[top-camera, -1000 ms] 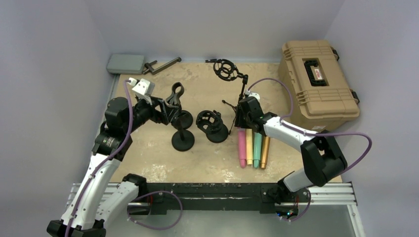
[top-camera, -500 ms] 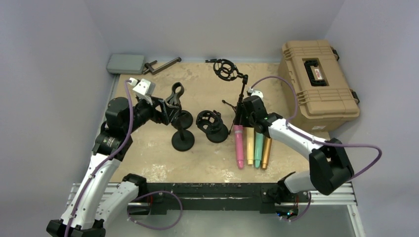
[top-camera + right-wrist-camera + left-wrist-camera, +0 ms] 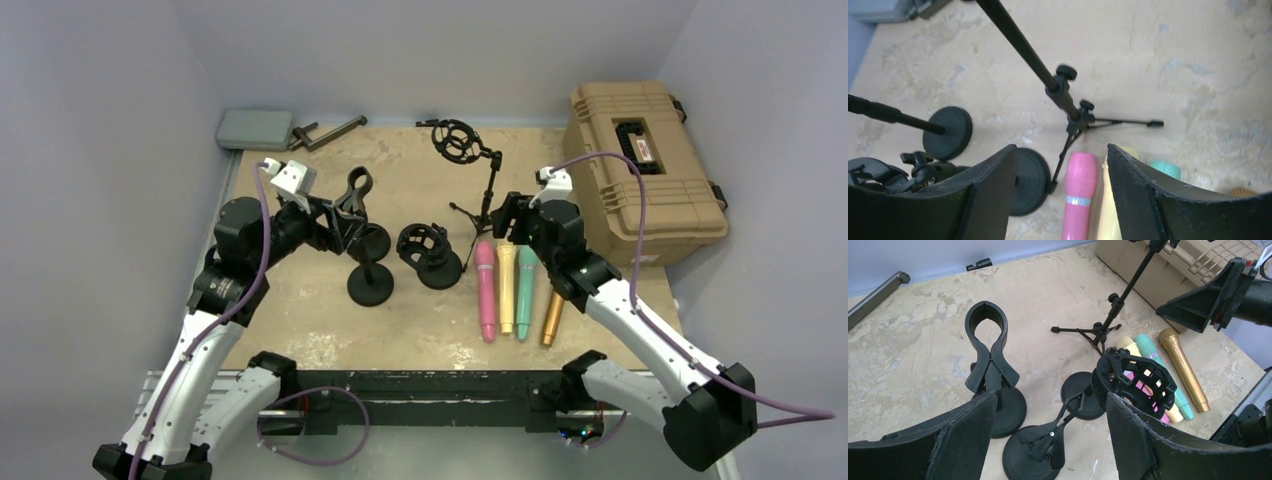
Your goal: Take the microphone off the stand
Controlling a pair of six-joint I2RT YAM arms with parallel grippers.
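Now | right gripper [image 3: 1060, 147] backs away, jaws apart, empty | pink microphone [image 3: 486, 292] lies on table [image 3: 300, 300]: removal seemingly done | left gripper [image 3: 1050, 400] wide, empty

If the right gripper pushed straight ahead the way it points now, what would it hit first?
Probably the tripod stand near its leg hub. The pink microphone lies just beneath that line, and depth is unclear, so it might touch that first.

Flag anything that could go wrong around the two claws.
The open right claw hangs close to the tripod stand; a sideways swing could topple it. The pink microphone lies loose beside three others; a nudge could roll them. The open left claw crowds the clip stand and might knock it.
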